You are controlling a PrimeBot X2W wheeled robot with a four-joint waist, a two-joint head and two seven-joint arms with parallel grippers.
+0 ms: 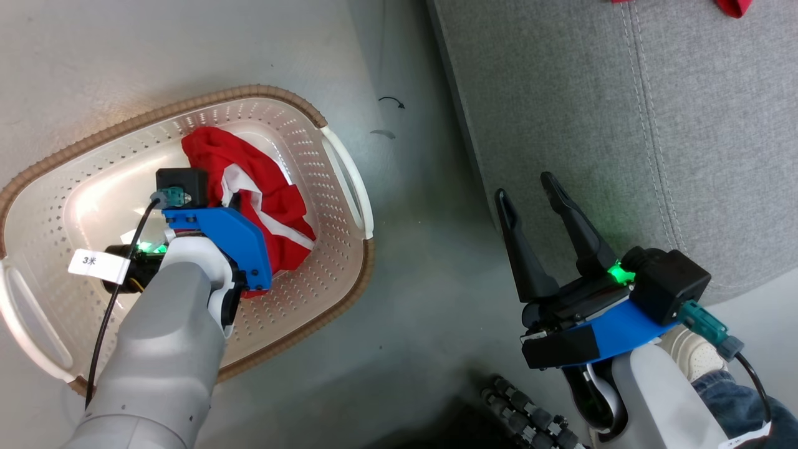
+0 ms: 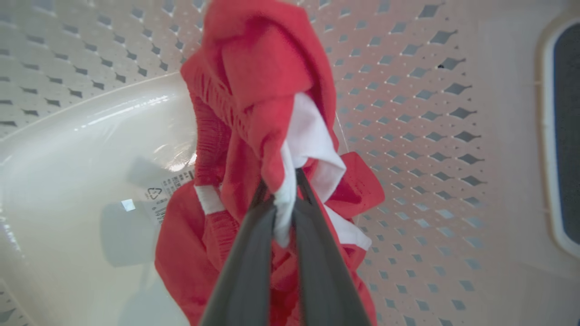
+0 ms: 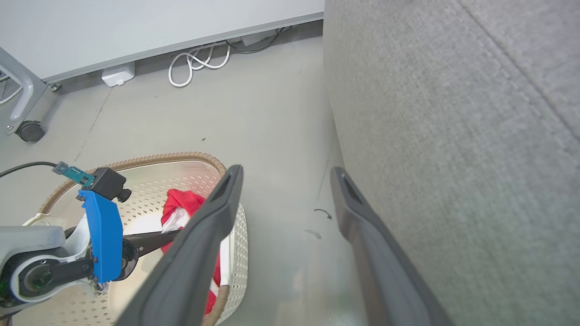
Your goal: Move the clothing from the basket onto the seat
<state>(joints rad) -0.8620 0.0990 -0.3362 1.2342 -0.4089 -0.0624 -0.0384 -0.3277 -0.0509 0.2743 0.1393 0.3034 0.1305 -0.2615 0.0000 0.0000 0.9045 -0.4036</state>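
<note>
Pale grey forearm (image 1: 162, 362) of the robot's left arm crosses the lower left of the head view, reaching down into the basket. Largest in the scene, the light grey fabric-upholstered seat (image 1: 623, 125), seamed and round-edged, takes the upper right, standing on a smooth grey floor (image 1: 405, 262). Just beside its left edge, with a strip of floor between them, stands the cream-white perforated plastic basket (image 1: 249, 96) with brown woven-look rim and white side handles. Inside it, bunched against the wall nearest the seat, lies the bright red soft fabric garment (image 1: 262, 187) with white stripes. The left gripper (image 2: 281, 181) has its two dark fingers pressed together on a white-trimmed fold of that garment. The right gripper (image 1: 527, 189) hangs empty over the floor at the seat's left edge, fingers spread wide. A small patch of red fabric (image 1: 735, 6) shows on the seat at the head view's top edge. A person's white shoe (image 1: 689, 350) and blue denim leg sit at the lower right. A printed paper label (image 2: 167, 190) lies on the basket's bottom beside the garment.
</note>
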